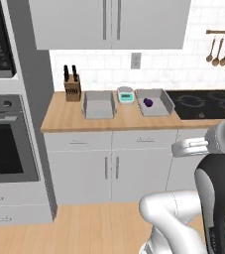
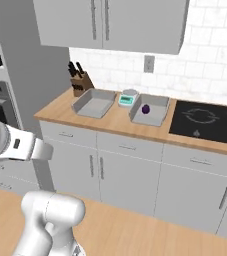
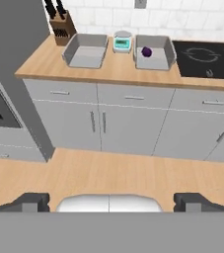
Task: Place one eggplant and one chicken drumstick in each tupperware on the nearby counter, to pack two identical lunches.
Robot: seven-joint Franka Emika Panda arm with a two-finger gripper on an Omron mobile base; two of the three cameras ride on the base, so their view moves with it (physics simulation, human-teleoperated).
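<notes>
— Hovering out here over the wooden floor (image 3: 108, 173), my gripper (image 3: 111, 200) has its two dark fingertips (image 3: 32, 201) spread wide apart with nothing between them.

— And ahead of you?

— Pale grey cabinet fronts (image 3: 113, 126), and above them the counter (image 1: 124, 119). Two grey tupperwares sit on it, well apart from me. The left tupperware (image 1: 98, 104) looks bare inside. The right tupperware (image 1: 155, 102) has one eggplant (image 1: 147, 102) lying in it, dark purple, toward the back wall.

— Between the two?

— A small white scale (image 1: 126, 95), just behind the gap. A knife block (image 1: 72, 87) stands left of the left tupperware, and the black stovetop (image 1: 205, 103) lies just right of the right one. An oven (image 1: 5, 144) fills the far left.
</notes>
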